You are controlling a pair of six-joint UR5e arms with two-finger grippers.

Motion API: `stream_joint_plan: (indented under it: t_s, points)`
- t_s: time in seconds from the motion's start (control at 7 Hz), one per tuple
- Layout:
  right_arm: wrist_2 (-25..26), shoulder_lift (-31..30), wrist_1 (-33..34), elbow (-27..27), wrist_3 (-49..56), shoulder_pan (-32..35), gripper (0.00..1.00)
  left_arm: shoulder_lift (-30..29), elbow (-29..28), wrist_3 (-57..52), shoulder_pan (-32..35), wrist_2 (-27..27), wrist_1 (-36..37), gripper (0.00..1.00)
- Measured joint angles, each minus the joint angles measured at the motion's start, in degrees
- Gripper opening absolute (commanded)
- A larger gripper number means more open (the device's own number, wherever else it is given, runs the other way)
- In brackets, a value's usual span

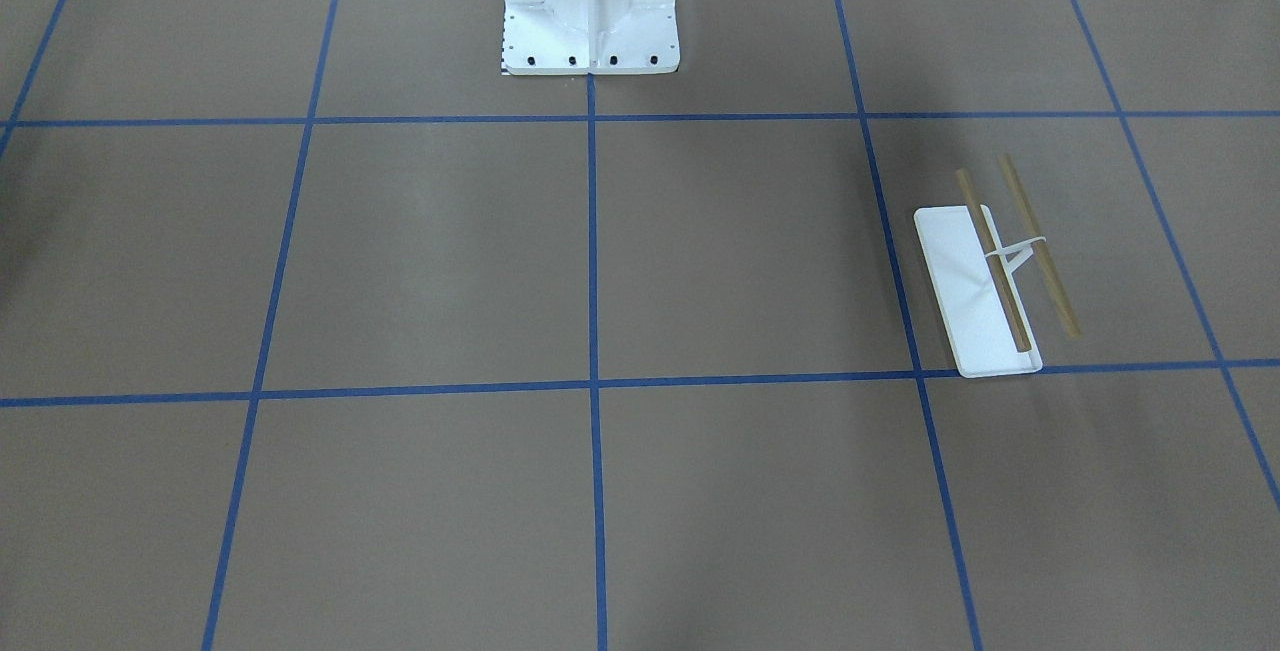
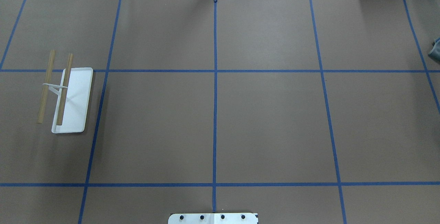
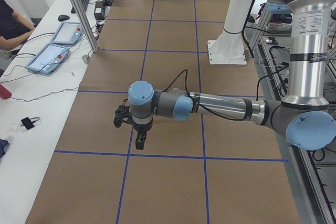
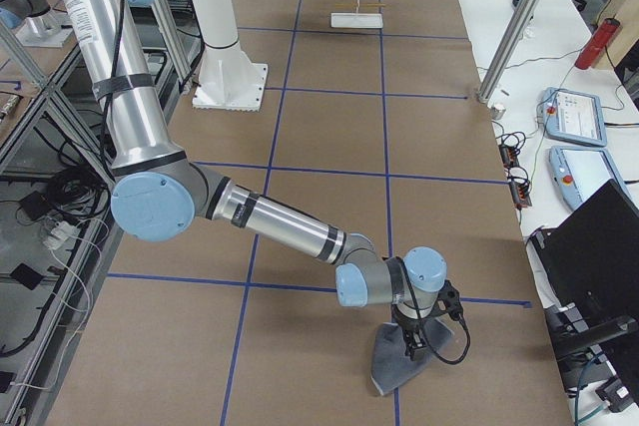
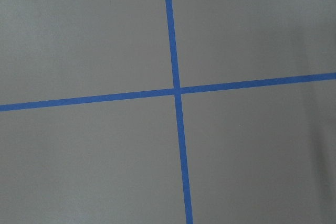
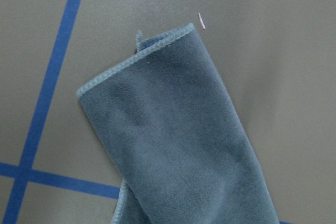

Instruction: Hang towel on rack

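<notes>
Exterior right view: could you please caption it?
Right gripper down at the grey towel in the foreground; the rack stands at the far end.

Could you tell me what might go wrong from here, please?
The towel lies folded beneath the right hand, so a pinch may catch one layer and slip. The rack stands at the table's opposite end; a long carry could drop the towel, and the rack's thin upright might tip.

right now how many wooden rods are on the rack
2, both on the rack: one rod runs above the outer edge of its white tray, the other rod lies parallel, just beyond the tray. None seems hidden.
</notes>
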State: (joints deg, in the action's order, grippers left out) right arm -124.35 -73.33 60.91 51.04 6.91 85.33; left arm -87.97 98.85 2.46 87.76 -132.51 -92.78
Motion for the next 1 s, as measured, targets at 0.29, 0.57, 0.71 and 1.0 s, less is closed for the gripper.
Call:
stream_joint_plan:
  t_s: [0.29,0.57,0.71,1.0]
  points:
    - [1.5,0.7,-0.2,-1.0,-0.2,-2.1,1.00,-0.3,-0.1,0.0,0.0,0.0,0.0,0.98]
    - [3.8,0.9,-0.3,-2.1,-0.1,-3.6,1.00,-0.5,-0.1,0.0,0.0,0.0,0.0,0.98]
    - [4.4,0.9,-0.3,-2.6,0.0,-3.8,1.00,-0.5,-0.1,0.0,0.0,0.0,0.0,0.98]
    - [4.7,0.7,-0.3,-3.6,0.2,-3.9,0.83,-0.6,-0.1,0.0,0.0,0.0,0.0,0.98]
